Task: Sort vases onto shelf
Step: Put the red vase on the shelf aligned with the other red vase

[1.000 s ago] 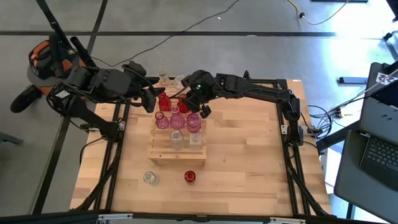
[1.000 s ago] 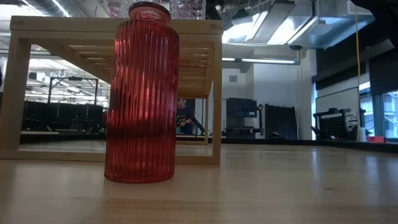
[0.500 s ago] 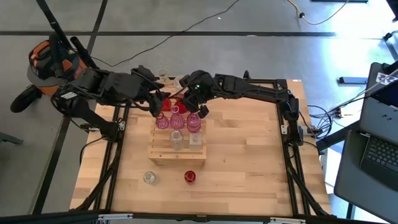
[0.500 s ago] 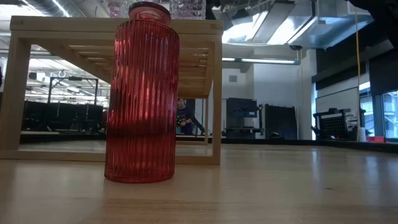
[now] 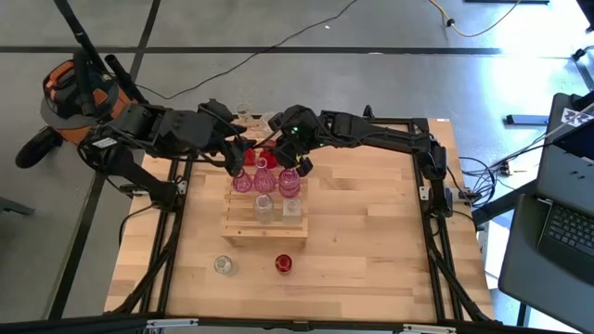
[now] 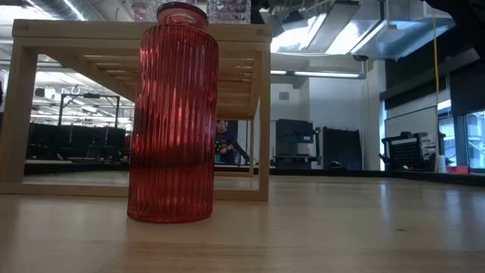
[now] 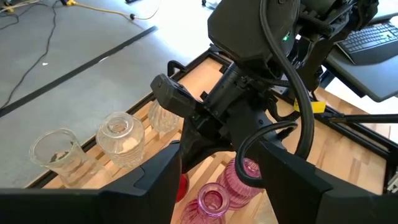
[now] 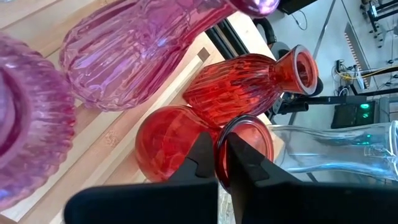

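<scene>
Left gripper has slid in over the shelf top tier at 12 o'clock, fingers spread, empty. Right gripper pinches the red vase rim there; placement's nearly done.

ribbed red vase (near), pale shelf

Surroundings: grey concrete floor around the pale butcher-block surface, which sits in a black metal frame. Black cable and yellow cable trail across the floor. Open laptop on a stand to one side of the surface. Low view: open workshop hall, exposed ceiling ducts, strip lights, white wall, tall windows, dark cabinets, a person far back.
</scene>
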